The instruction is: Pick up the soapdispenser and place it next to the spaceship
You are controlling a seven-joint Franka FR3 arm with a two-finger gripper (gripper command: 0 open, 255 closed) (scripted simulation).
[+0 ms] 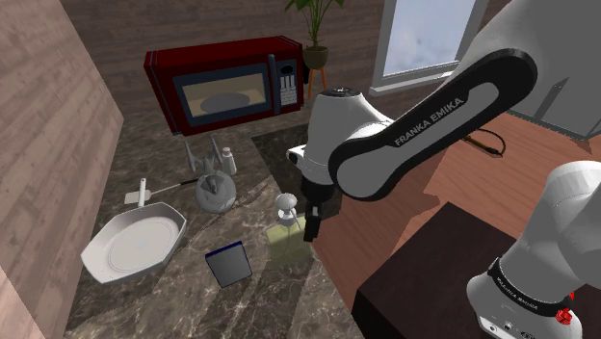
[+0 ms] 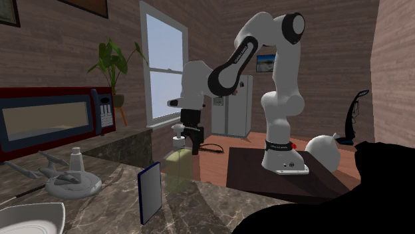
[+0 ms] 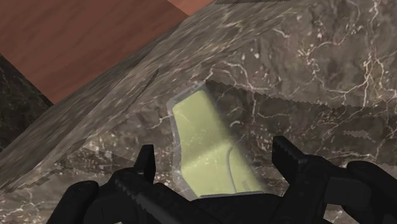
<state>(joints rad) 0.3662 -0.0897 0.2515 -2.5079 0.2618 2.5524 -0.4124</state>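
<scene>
Bare dark marble counter (image 1: 255, 214) lies open between the grey model spaceship on its round base (image 1: 214, 185) and the yellow-green pump soap dispenser (image 1: 286, 239). A dark blue upright panel (image 1: 229, 265) stands near the dispenser, a white angular pan (image 1: 133, 246) crowds the shoulder view's left, and a red microwave (image 1: 226, 85) blocks the back.

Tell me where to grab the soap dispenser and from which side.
Probably the yellow-green body of the soap dispenser, below the pump: it stands upright and the pump's neck is thin. Come down beside the pump from the edge of the counter, where the gripper hangs with jaws open.
</scene>
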